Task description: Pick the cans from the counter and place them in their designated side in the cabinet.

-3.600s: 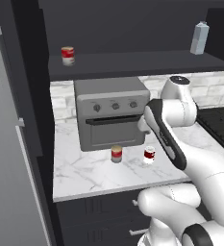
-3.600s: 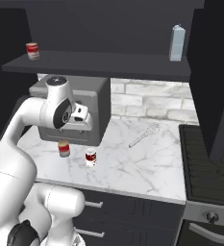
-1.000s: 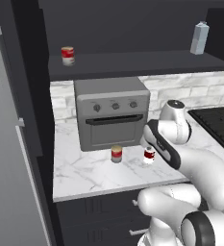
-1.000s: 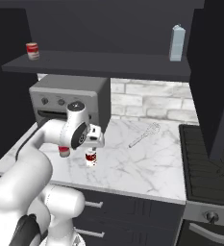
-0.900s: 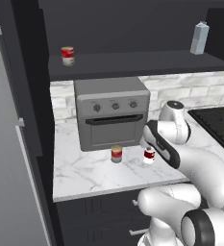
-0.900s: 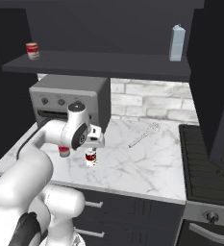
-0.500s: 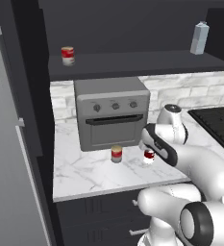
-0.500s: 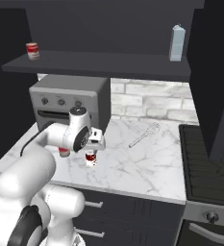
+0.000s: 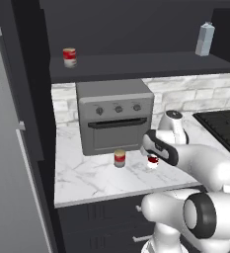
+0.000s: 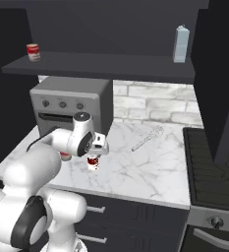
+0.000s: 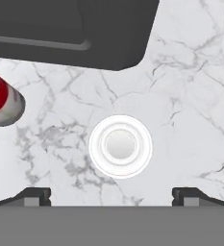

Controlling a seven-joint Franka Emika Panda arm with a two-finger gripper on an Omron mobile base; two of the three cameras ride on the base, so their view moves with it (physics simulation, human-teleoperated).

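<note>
Your hand point(image 11: 111, 194) hangs spread wide and holding nothing, directly above the red-and-white can point(image 11: 120, 146) at centre frame (you see its lid from the top). That can point(image 10: 92, 163) stands on the worktop point(image 9: 94, 178), ungrasped. Left of it, the tan-banded can point(image 9: 119, 158) waits before the toaster oven point(image 9: 115, 116). Farther back, upper left, a third can point(image 9: 69, 57) sits on the cabinet point(image 9: 136, 64) shelf, so I judge both worktop cans remain.

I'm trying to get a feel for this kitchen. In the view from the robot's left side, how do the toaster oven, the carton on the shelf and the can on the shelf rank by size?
Largest to smallest, as they look in the left base view:
1. toaster oven
2. carton
3. shelf can
The oven stands nearer the camera, which may exaggerate its lead.
</note>
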